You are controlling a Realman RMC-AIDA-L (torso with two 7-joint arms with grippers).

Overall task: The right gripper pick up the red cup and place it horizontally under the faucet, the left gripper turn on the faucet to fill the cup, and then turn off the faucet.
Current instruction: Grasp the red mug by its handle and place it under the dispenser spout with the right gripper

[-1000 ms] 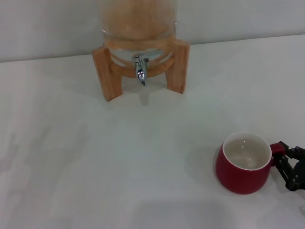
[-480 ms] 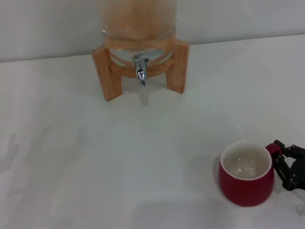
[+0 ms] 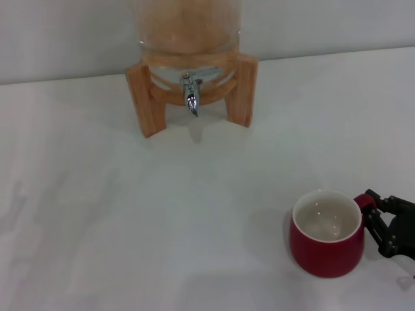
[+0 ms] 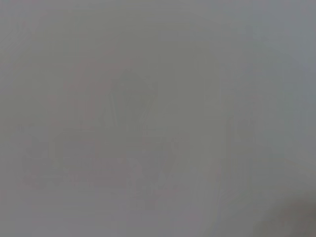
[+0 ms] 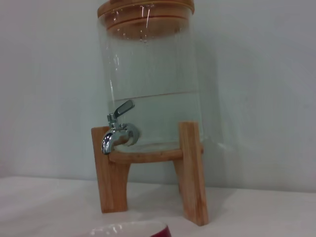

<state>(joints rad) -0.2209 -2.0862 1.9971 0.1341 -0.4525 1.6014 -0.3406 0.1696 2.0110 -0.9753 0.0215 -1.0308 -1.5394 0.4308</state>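
Observation:
The red cup is upright at the near right of the white table, with its white inside showing. My right gripper comes in from the right edge and its black fingers are closed around the cup's handle. The chrome faucet sticks out of the glass dispenser at the far centre, well away from the cup, with its spout pointing down. In the right wrist view the faucet has its lever raised at a slant, and the cup's rim shows at the bottom edge. The left gripper is out of view.
The glass dispenser holds water and rests on a wooden stand with legs on either side of the faucet. A grey wall stands behind it. The white tabletop spreads between the stand and the cup. The left wrist view shows only plain grey.
The right gripper and the red cup have moved together toward the near edge and then slightly left. The cup now looks a little larger. The faucet has not moved.

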